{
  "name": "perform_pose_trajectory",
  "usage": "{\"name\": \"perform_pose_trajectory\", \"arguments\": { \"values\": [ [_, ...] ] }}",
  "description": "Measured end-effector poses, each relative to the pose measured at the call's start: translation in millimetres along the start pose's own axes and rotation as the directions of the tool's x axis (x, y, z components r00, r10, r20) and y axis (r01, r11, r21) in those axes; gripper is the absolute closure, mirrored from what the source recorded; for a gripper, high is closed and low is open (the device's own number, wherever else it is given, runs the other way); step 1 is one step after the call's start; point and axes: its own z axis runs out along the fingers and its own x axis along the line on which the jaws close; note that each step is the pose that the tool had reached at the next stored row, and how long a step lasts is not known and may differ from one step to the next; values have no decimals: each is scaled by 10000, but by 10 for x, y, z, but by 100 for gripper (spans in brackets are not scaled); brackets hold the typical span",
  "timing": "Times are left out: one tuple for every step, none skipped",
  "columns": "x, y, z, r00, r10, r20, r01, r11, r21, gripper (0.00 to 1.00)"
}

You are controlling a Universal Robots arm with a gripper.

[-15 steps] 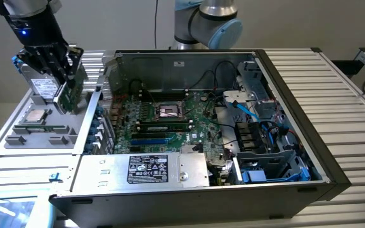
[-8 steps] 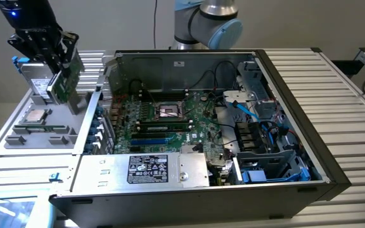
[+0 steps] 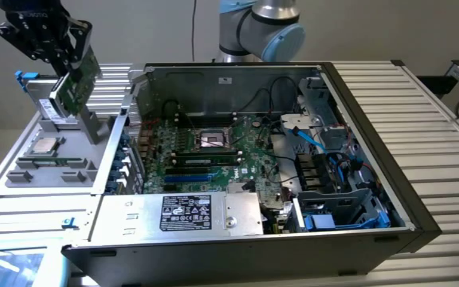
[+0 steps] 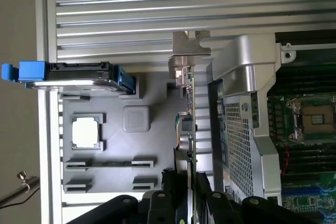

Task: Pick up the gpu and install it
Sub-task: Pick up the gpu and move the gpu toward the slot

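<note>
The gpu (image 3: 84, 78), a green circuit board with a metal end bracket, hangs tilted in the air above the grey parts tray (image 3: 22, 194) at the exterior view's left. My gripper (image 3: 72, 60) is shut on its upper edge. In the wrist view the gpu (image 4: 190, 124) shows edge-on between my black fingers (image 4: 170, 203), its bracket pointing away from the gripper (image 4: 188, 205). The open computer case (image 3: 357, 107) lies to the exterior view's right of the card, with the motherboard (image 3: 205, 149) and its blue slots (image 3: 189, 177) exposed.
On the tray, a hard drive (image 3: 50, 106) with blue clips stands upright just beside the card, and a CPU (image 3: 45, 145) lies in its recess. The case's raised side wall (image 4: 247, 108) is close beside the card. Cables and drive bays (image 3: 333, 179) fill the case's right side.
</note>
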Motion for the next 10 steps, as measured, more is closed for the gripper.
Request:
{"name": "perform_pose_trajectory", "arguments": {
  "values": [
    [-1,2,-44,10000,0,2,0,10000,-2,72],
    [-1,4,-86,10000,0,1,0,10000,0,72],
    [-3,6,-124,10000,-2,9,2,10000,3,72],
    [-3,9,-168,10000,-1,9,1,10000,2,72],
    [-4,11,-214,10000,-1,7,1,10000,4,72],
    [-5,14,-259,10000,-1,9,1,10000,3,72],
    [-6,16,-300,10000,-2,12,2,10000,3,72],
    [-6,18,-338,10000,-1,14,1,10000,8,72],
    [-7,19,-369,10000,-2,17,2,10000,12,72],
    [-8,21,-404,10000,-2,20,2,10000,16,72]
  ]
}}
